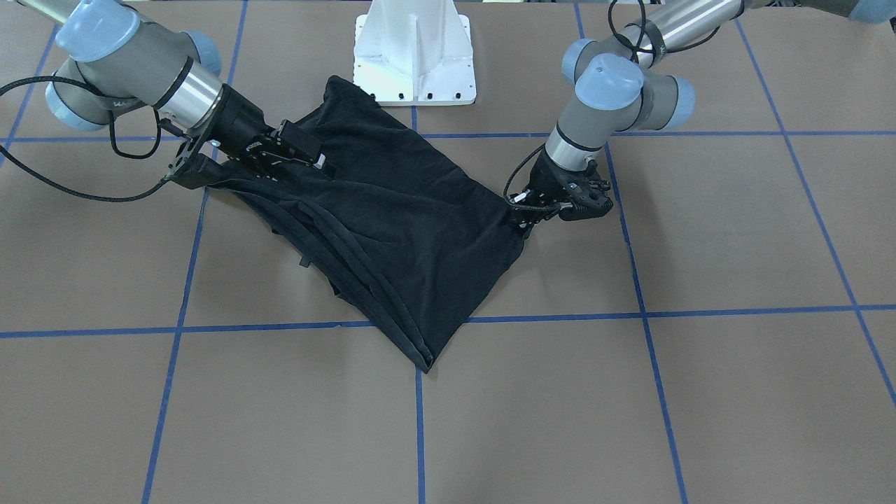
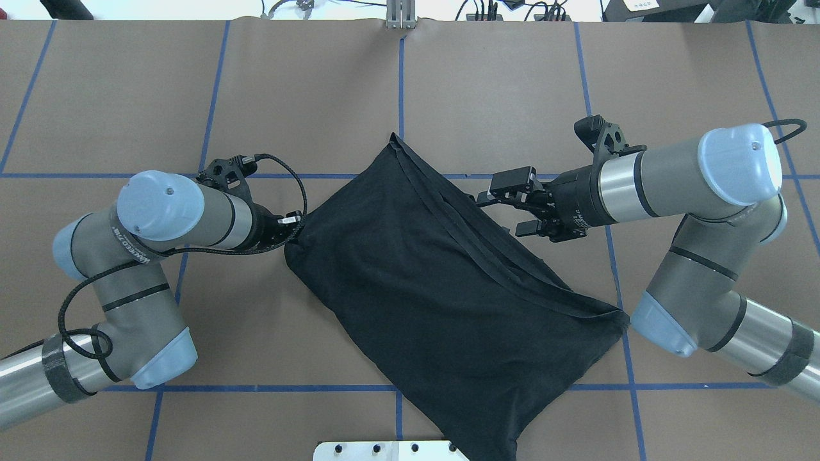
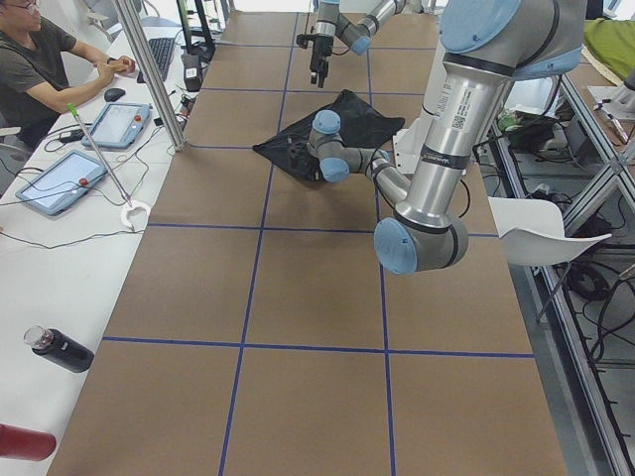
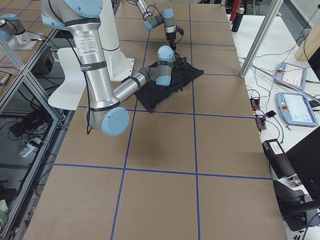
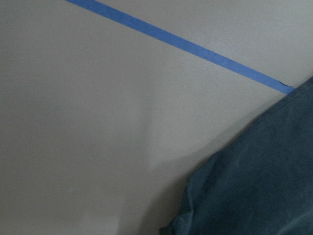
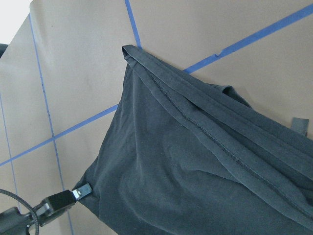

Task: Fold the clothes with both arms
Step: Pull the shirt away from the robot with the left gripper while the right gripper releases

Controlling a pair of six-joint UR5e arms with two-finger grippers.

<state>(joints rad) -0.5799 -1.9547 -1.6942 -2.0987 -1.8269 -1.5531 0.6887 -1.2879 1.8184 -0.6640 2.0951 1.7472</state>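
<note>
Overhead view, T-shirt point(image 2: 442, 301) taken as dial centre: the table point(image 2: 500, 96) lies open from 11 to 12 o'clock, with narrower pockets at 5 and 8 o'clock. My left gripper point(image 2: 297, 225) blocks 10 o'clock at the cloth's corner, my right gripper point(image 2: 485, 198) sits over the 1 o'clock edge, my right arm point(image 2: 698, 278) crowds 3 o'clock, and the white pedestal point(image 2: 384, 450) closes off 6 to 7 o'clock.

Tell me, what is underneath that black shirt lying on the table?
Only the brown table shows around the black shirt, with blue tape lines running under it. It is folded over itself, so anything beneath or between its layers is hidden.
</note>
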